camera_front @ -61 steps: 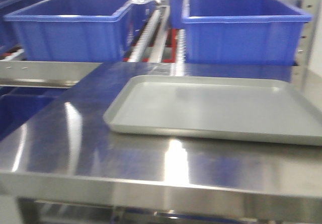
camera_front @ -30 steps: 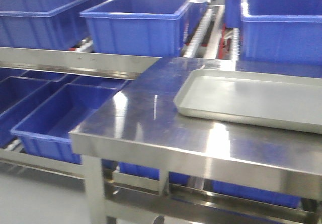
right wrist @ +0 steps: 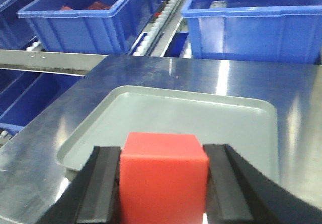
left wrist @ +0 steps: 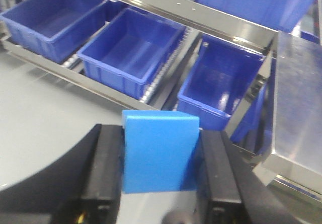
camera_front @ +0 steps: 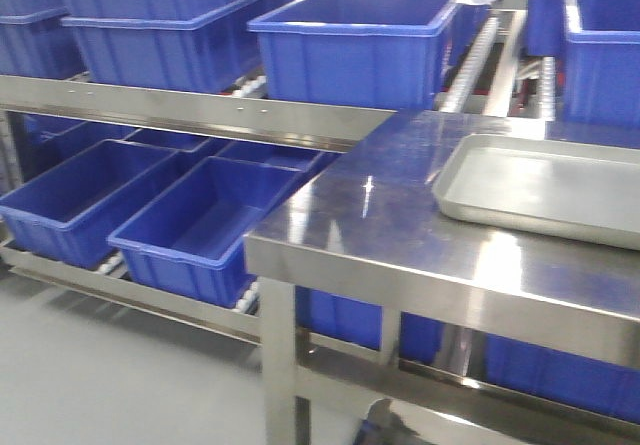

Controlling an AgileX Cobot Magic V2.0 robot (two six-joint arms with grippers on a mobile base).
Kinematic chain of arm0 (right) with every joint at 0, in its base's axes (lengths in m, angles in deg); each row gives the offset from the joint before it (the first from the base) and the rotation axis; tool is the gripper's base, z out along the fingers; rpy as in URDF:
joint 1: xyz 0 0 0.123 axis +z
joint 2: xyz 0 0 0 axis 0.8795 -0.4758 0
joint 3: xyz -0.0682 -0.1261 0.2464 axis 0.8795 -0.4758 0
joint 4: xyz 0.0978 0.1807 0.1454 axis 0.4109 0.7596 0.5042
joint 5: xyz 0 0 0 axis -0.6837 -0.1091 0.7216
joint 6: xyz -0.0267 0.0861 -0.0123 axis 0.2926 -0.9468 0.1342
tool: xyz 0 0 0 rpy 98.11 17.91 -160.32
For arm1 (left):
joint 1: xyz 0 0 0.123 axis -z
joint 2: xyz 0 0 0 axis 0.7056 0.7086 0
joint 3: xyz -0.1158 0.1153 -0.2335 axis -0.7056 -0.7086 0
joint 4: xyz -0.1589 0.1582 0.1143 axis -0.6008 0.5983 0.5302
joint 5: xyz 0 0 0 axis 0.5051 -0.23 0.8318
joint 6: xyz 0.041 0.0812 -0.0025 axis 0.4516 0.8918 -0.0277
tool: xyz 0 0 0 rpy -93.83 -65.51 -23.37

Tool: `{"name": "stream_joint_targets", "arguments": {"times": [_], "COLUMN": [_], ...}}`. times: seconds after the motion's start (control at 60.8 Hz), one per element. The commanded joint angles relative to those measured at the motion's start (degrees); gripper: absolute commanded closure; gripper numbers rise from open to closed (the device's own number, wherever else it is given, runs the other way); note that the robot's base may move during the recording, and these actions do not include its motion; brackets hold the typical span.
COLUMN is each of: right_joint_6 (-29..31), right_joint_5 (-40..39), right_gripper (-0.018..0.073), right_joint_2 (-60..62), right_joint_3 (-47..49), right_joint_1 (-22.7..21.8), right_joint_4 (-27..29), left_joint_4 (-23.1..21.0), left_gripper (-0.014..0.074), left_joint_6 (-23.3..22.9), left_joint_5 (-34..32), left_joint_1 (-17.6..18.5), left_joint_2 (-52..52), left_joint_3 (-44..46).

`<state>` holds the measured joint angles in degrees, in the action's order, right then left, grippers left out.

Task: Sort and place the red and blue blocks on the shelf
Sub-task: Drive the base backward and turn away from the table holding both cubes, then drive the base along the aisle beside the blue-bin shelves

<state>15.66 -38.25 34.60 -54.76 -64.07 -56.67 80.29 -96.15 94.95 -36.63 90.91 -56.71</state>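
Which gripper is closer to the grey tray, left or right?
Right. The right gripper, holding the red block, hangs right at the tray. The left gripper, holding the blue block, is beside the table, above the floor.

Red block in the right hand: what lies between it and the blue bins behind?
The grey tray, then bare steel tabletop, in the right wrist view.
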Motion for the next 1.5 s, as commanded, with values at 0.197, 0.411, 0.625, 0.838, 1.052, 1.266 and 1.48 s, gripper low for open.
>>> {"name": "stream_joint_targets", "arguments": {"times": [0.197, 0.411, 0.625, 0.838, 1.052, 1.266, 1.48], "right_joint_6": [0.1, 0.1, 0.1, 0.1, 0.1, 0.1, 0.1], "right_joint_5": [-5.1, -5.1, -5.1, -5.1, -5.1, -5.1, -5.1], "right_gripper": [0.0503, 0.0503, 0.0503, 0.0503, 0.0503, 0.0503, 0.0503], "right_joint_2": [-0.5, -0.5, -0.5, -0.5, -0.5, -0.5, -0.5], "right_joint_3": [1.6, 1.6, 1.6, 1.6, 1.6, 1.6, 1.6], "right_joint_1": [-0.3, -0.3, -0.3, -0.3, -0.3, -0.3, -0.3], "right_joint_4": [-1.0, -1.0, -1.0, -1.0, -1.0, -1.0, -1.0], "left_joint_4": [0.1, 0.1, 0.1, 0.1, 0.1, 0.1, 0.1], "left_gripper": [0.0472, 0.0472, 0.0472, 0.0472, 0.0472, 0.0472, 0.0472], "left_joint_6": [-0.1, -0.1, -0.1, -0.1, -0.1, -0.1, -0.1], "left_joint_5": [-5.1, -5.1, -5.1, -5.1, -5.1, -5.1, -5.1], "left_joint_1": [-0.1, -0.1, -0.1, -0.1, -0.1, -0.1, -0.1], "left_joint_2": [0.2, 0.2, 0.2, 0.2, 0.2, 0.2, 0.2], "left_joint_3": [1.7, 1.7, 1.7, 1.7, 1.7, 1.7, 1.7]}}
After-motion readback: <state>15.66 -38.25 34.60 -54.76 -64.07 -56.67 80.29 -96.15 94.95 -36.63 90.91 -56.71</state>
